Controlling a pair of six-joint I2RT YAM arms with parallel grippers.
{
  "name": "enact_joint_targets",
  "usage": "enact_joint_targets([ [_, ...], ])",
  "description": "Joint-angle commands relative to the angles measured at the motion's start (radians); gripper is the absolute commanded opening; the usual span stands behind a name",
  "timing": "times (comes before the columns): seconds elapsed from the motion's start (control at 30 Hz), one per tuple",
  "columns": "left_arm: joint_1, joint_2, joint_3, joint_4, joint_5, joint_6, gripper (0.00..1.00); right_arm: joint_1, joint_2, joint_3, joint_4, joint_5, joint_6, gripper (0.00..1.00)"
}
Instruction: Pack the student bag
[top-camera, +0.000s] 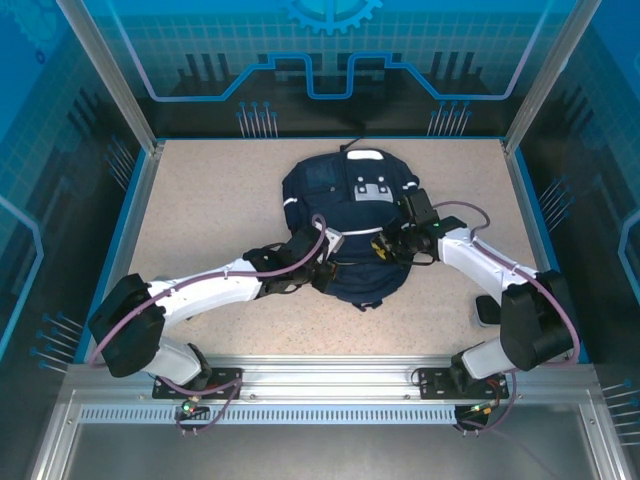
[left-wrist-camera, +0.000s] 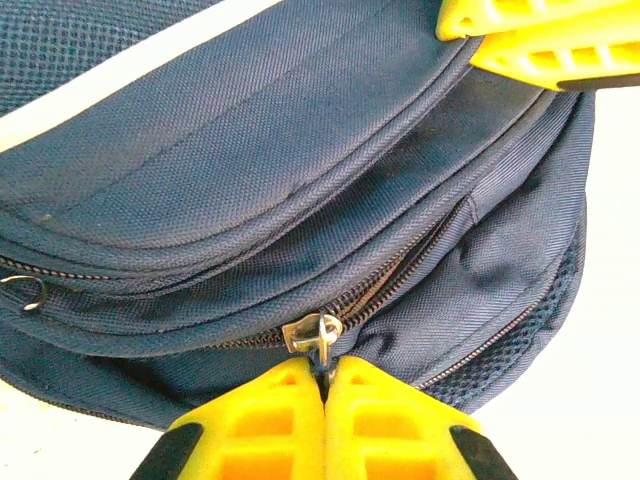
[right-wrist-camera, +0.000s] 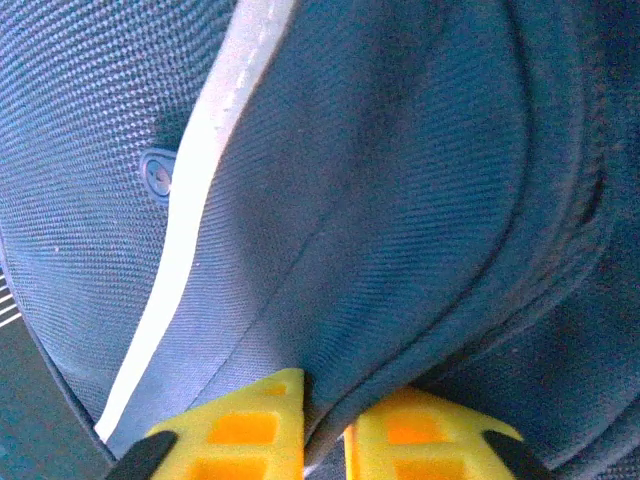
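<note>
- Nearest of all, a silver aluminium rail (top-camera: 330, 375) is seen along the table's front edge, with both arm bases bolted to it.
- A small dark object (top-camera: 487, 308) is spotted on the table just beside the right arm; what it is cannot be told.
- The white left arm, wrapped in a purple cable (top-camera: 190, 290), is stretched in from the left to the near edge of the bag.
- The navy-blue fabric student bag (top-camera: 350, 225) is found lying flat in the middle of the beige speckled table (top-camera: 200, 200), its top end towards the arms.
- The left gripper (left-wrist-camera: 325, 385) is clamped tight: a small silver metal zip pull (left-wrist-camera: 315, 330) is pinched between its yellow fingertips, on the zip line of the bag's near side.
- Dark mesh panelling (left-wrist-camera: 545, 325) is seen on the bag just right of that zip.
- The right gripper (right-wrist-camera: 325, 405) is brought in from the right, and a fold of the bag's fabric is nipped between its yellow fingers, with only a narrow slit between them.
- In the left wrist view those same yellow fingers are seen above the zip, lying across the bag's upper panel.
- A white reflective stripe (right-wrist-camera: 215, 190) is run across the fabric beyond the right gripper, with a small round blue stud (right-wrist-camera: 158, 177) beside it.
- Further back, a grey patch (top-camera: 372, 187) is seen near the bag's bottom.
- Farthest off, the table is closed in by blue printed panels (top-camera: 330, 60).
</note>
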Motion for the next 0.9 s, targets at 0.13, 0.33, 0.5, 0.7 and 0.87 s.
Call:
enact_joint_targets([
  [0.13, 0.026, -0.054, -0.032, -0.020, -0.105, -0.009, 0.00, -0.020, -0.070, 0.015, 0.013, 0.102, -0.076, 0.00],
  [0.33, 0.160, -0.095, -0.088, 0.023, -0.065, -0.025, 0.00, -0.039, -0.080, 0.022, 0.036, 0.037, -0.126, 0.00],
  [0.5, 0.226, -0.039, -0.070, 0.087, -0.048, -0.037, 0.00, -0.035, -0.037, 0.050, 0.070, -0.034, -0.156, 0.00],
  [0.7, 0.295, 0.038, -0.015, 0.118, -0.044, -0.048, 0.00, -0.024, 0.027, 0.113, 0.082, -0.105, -0.204, 0.00],
  [0.87, 0.357, 0.082, 0.016, 0.107, -0.051, -0.033, 0.00, -0.019, 0.068, 0.156, 0.065, -0.124, -0.229, 0.00],
])
